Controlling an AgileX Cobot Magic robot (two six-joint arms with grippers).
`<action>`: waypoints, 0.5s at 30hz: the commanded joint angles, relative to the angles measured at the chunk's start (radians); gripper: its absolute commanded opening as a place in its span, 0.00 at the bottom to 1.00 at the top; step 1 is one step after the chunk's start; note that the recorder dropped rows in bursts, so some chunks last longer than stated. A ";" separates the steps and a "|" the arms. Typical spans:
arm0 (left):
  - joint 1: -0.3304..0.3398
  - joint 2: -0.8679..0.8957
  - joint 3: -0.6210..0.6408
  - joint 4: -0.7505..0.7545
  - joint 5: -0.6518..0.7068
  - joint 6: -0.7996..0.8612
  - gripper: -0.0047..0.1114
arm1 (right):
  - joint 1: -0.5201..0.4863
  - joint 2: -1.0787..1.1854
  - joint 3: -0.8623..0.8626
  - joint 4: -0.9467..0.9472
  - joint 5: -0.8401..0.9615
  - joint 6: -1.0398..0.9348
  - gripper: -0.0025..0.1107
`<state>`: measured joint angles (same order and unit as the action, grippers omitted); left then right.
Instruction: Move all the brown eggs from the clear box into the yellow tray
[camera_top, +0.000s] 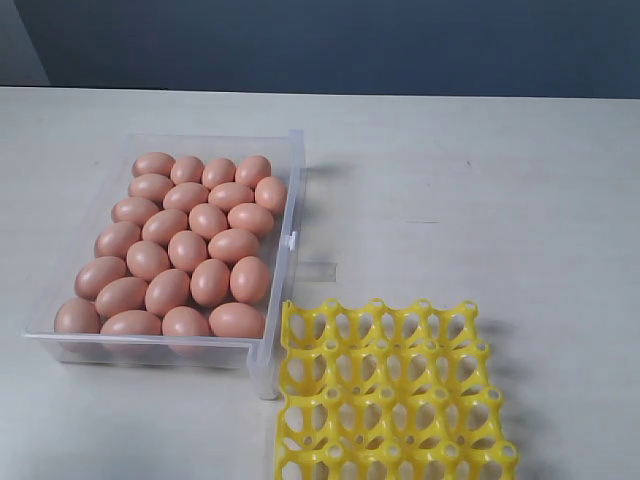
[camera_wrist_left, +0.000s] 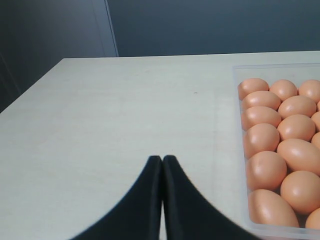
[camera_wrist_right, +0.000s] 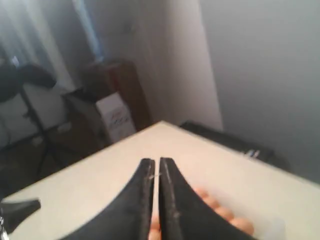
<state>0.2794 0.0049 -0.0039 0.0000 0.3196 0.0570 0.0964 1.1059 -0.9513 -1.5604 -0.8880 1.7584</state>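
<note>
- Yellow plastic egg tray (camera_top: 385, 372), an openwork grid of round cups, sits at 5 o'clock in the exterior view. Every visible cup is empty, and its 10 o'clock corner lies just beside the box's near corner.
- Smooth, light orange-brown eggs (camera_top: 188, 250), some two dozen, lie packed against one another in the shallow clear plastic box (camera_top: 292, 190) at 9 o'clock in that view. The job looks unstarted.
- Both rest on the pale table (camera_top: 480, 180).
- The left pincer (camera_wrist_left: 162, 160) is clenched on nothing, over bare table beside the box.
- The right pincer (camera_wrist_right: 156, 162) is all but clenched, with only a hairline slit and nothing in it. The blurred orange shapes beneath it are probably eggs.
- To pick well, I would spread the right pincer wide first.
- I would then drop onto an egg at the box's 5 o'clock corner, where neighbours crowd least.
- Close gently across the egg's narrow girth and lift clear of the wall.
- Seat the egg in a tray cup at 12 o'clock, so later placements do not pass over filled cups.
</note>
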 joint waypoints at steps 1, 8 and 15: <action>-0.005 -0.005 0.004 0.000 -0.011 0.000 0.04 | 0.101 0.282 -0.117 -0.128 -0.042 0.055 0.27; -0.005 -0.005 0.004 0.000 -0.011 0.000 0.04 | 0.345 0.604 -0.292 -0.184 0.085 0.158 0.47; -0.005 -0.005 0.004 0.000 -0.011 0.000 0.04 | 0.525 0.812 -0.476 -0.184 0.371 0.012 0.47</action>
<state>0.2794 0.0049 -0.0039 0.0000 0.3196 0.0570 0.5982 1.8888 -1.3808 -1.7462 -0.6379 1.8656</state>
